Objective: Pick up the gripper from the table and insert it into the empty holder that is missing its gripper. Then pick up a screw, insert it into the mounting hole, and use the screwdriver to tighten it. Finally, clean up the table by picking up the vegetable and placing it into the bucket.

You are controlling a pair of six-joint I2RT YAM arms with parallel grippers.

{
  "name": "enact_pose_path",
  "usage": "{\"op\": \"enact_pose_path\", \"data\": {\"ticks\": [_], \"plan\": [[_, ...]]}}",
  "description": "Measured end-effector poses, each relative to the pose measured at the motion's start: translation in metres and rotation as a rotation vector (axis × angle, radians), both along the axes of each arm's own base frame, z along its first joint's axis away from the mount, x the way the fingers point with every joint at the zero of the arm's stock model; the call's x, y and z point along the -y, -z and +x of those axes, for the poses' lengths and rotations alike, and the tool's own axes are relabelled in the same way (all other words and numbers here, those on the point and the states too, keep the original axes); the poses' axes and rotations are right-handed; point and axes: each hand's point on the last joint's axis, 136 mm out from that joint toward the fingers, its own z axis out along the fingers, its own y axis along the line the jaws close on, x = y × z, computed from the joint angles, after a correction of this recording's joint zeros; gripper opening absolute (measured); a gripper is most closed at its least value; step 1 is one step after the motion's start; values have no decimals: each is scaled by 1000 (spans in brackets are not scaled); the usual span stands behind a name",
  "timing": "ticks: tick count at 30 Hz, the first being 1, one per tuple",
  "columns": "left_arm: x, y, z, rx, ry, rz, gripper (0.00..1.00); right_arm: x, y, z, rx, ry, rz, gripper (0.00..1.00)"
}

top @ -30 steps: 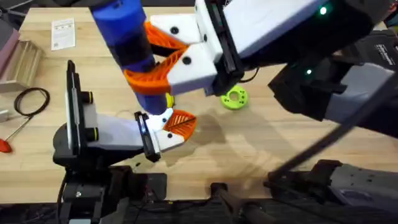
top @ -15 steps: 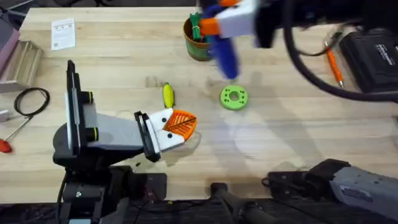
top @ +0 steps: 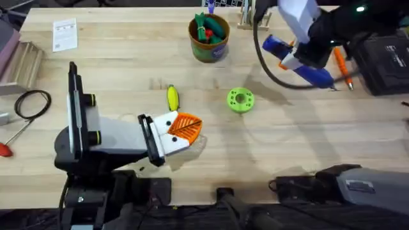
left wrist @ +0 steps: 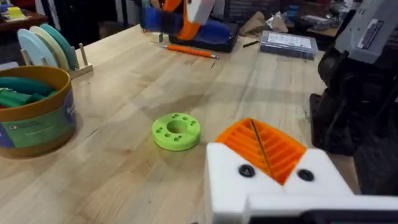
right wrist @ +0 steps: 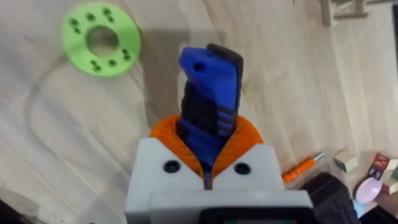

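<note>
now the right gripper (right wrist: 208, 163) is clamped around the screwdriver (top: 300, 62), its orange pads (right wrist: 249, 138) pressed to either side of the bright blue body with black ribbed bands. on the overhead view that tool hangs above the far right part of the table (top: 115, 57), tilted, near a thin orange pen (top: 342, 67) and a black box (top: 386, 61).

the left gripper (top: 182, 130) is held above the middle of the table, its two orange ribbed pads (left wrist: 264, 146) pressed flat together with nothing between them, set in the white holder (left wrist: 273, 183) with two dark screw heads on its face.

just beyond it lies the vegetable (top: 172, 98), a small yellow elongated piece with a greenish far end, flat on the wood and apart from the gripper. a flat green holed disc (top: 240, 100) lies to its right.

the bucket (top: 208, 38) stands upright at the far middle, olive-brown with a lighter rim, holding green, red and orange toy pieces; the left wrist view shows a printed label on its side, too blurred to read.

a white printed card (top: 64, 34) lies far left, its text too small to read, with a coiled black cable (top: 32, 103) nearer the left edge.
</note>
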Motion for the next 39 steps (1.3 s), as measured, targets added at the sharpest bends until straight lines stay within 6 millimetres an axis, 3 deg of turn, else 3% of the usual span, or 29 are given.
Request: {"op": "enact_pose_path", "data": {"ticks": [6, 12, 14, 18, 19, 20, 22, 23, 27, 30, 33, 39], "plan": [[0, 0, 0, 0, 0, 0, 13, 34, 60, 16, -170, 59, -90, 24], [0, 0, 0, 0, 0, 0, 13, 50, 118, 23, -316, 89, -120, 24], [0, 0, 0, 0, 0, 0, 13, 51, 129, 23, -342, 87, -126, 24], [0, 0, 0, 0, 0, 0, 13, 51, 130, 23, -343, 87, -125, 47], [0, 0, 0, 0, 0, 0, 13, 51, 130, 23, -343, 87, -125, 175], [0, 0, 0, 0, 0, 0, 13, 52, 129, 24, -340, 84, -132, 597], [0, 0, 0, 0, 0, 0, 13, 52, 129, 24, -337, 86, -134, 892], [0, 0, 0, 0, 0, 0, 13, 53, 128, 24, -335, 88, -136, 966], [0, 0, 0, 0, 0, 0, 30, 53, 125, 25, -324, 111, -133, 991], [0, 0, 0, 3, -1, 1, 495, 53, 114, 26, -293, 138, -122, 991], [0, 0, 0, 1, -1, 0, 938, 51, 90, 33, -205, 178, -95, 991], [0, 0, 0, 1, -2, 1, 985, 43, 9, 43, 71, 325, 34, 991]]}}
